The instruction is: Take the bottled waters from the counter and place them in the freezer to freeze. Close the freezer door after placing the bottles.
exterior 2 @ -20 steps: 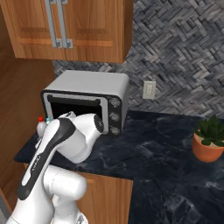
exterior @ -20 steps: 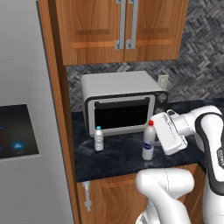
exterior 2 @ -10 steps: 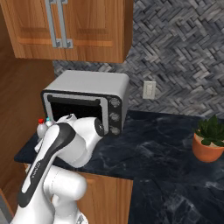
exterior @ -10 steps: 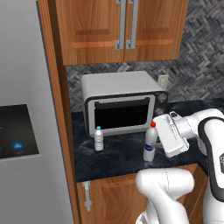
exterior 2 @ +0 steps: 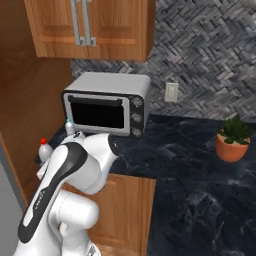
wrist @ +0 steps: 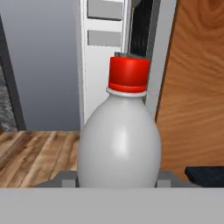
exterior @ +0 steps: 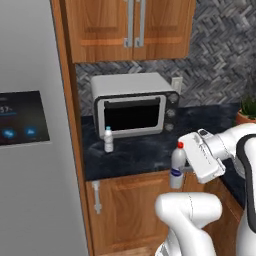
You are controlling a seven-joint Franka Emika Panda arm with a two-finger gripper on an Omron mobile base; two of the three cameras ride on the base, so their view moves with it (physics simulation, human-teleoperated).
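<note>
My gripper pinches the red-capped bottle off the counter; I should keep it upright and carry it left toward the freezer.

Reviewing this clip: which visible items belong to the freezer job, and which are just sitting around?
Job: red-capped bottle in the gripper; clear bottle on the counter.
Bystanders: toaster oven, potted plant, wall outlet, upper cabinets.

Glossy white rounded arm links, dark grey joint bands, boxy white wrist, bulbous base
</note>
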